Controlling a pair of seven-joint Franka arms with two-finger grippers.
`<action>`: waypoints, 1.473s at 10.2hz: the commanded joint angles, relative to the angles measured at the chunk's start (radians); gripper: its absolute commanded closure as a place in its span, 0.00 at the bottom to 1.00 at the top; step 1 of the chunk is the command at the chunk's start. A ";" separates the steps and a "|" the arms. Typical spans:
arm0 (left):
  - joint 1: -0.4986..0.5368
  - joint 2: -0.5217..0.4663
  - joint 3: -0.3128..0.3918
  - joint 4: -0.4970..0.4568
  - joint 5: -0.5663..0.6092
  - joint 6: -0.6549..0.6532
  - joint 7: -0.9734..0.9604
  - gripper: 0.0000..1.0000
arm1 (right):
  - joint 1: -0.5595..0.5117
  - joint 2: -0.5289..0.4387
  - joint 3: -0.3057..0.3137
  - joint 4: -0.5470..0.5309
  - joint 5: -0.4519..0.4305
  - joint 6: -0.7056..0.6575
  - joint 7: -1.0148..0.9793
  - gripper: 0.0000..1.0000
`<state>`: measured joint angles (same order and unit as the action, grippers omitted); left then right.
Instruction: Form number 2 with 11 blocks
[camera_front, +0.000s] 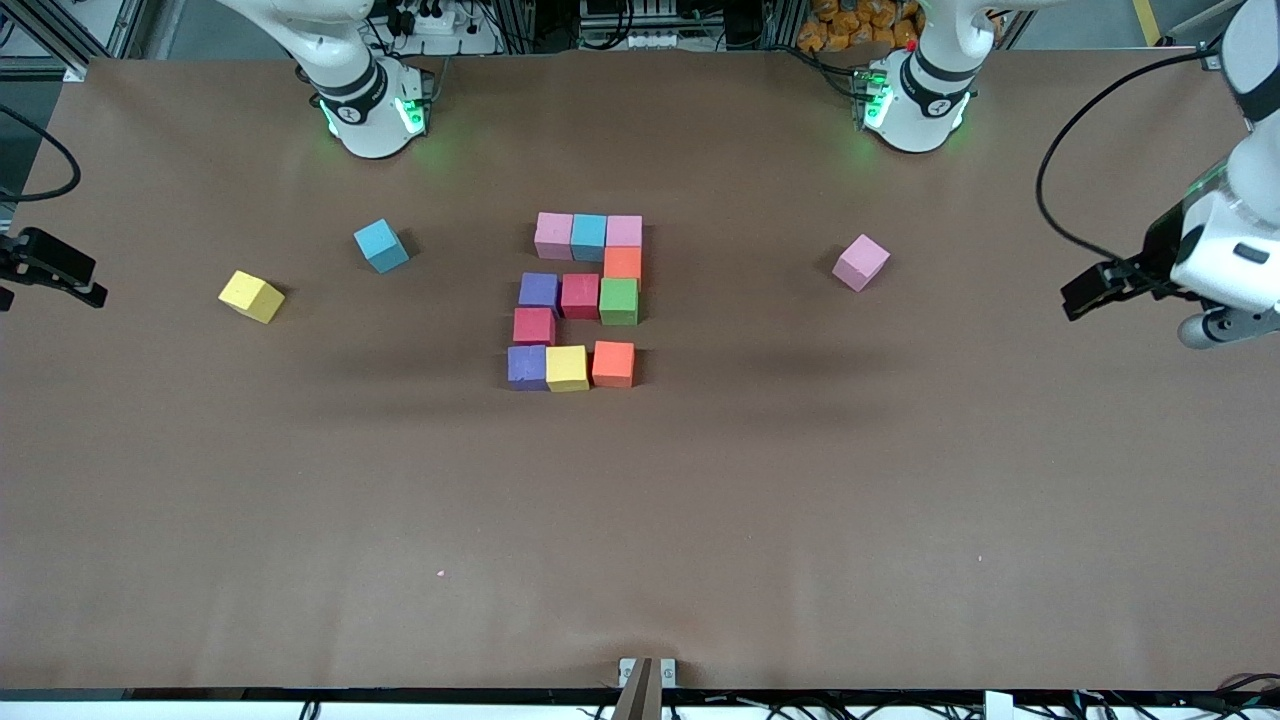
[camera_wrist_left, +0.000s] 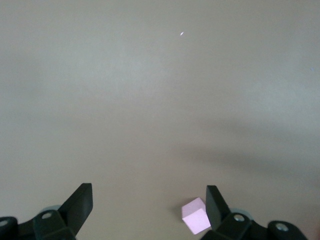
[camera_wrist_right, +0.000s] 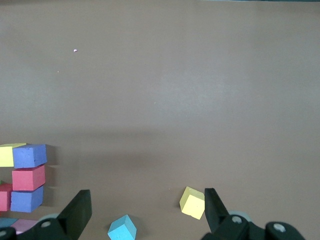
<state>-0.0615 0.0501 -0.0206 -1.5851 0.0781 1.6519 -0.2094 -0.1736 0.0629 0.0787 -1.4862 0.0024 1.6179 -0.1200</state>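
Observation:
The number 2 (camera_front: 581, 298) stands mid-table, built of several touching blocks in pink, light blue, orange, green, red, purple and yellow; its edge shows in the right wrist view (camera_wrist_right: 27, 175). Three loose blocks lie apart from it. The pink one (camera_front: 861, 262) (camera_wrist_left: 196, 216) is toward the left arm's end. The light blue one (camera_front: 381, 245) (camera_wrist_right: 122, 229) and the yellow one (camera_front: 251, 296) (camera_wrist_right: 192, 202) are toward the right arm's end. My left gripper (camera_front: 1080, 293) (camera_wrist_left: 149, 192) hangs open and empty over the table's left-arm end. My right gripper (camera_front: 90, 280) (camera_wrist_right: 147, 197) hangs open and empty over the right-arm end.
Both arm bases (camera_front: 372, 110) (camera_front: 915, 105) stand at the table's edge farthest from the front camera. Brown table surface (camera_front: 640, 520) stretches from the digit toward the front camera. A small metal bracket (camera_front: 646, 672) sits at that nearest edge.

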 joint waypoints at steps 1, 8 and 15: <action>-0.017 -0.042 0.002 0.022 -0.027 -0.024 0.116 0.00 | -0.007 0.002 0.004 0.009 -0.005 0.000 -0.004 0.00; -0.024 -0.052 -0.024 0.076 -0.084 -0.144 0.116 0.00 | -0.007 0.003 0.004 0.009 -0.007 0.000 -0.004 0.00; -0.017 -0.035 -0.059 0.091 -0.086 -0.169 0.110 0.00 | -0.009 0.003 0.004 0.009 -0.007 0.005 -0.004 0.00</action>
<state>-0.0873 0.0029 -0.0750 -1.5199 0.0148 1.5084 -0.1153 -0.1742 0.0630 0.0785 -1.4862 0.0024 1.6200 -0.1200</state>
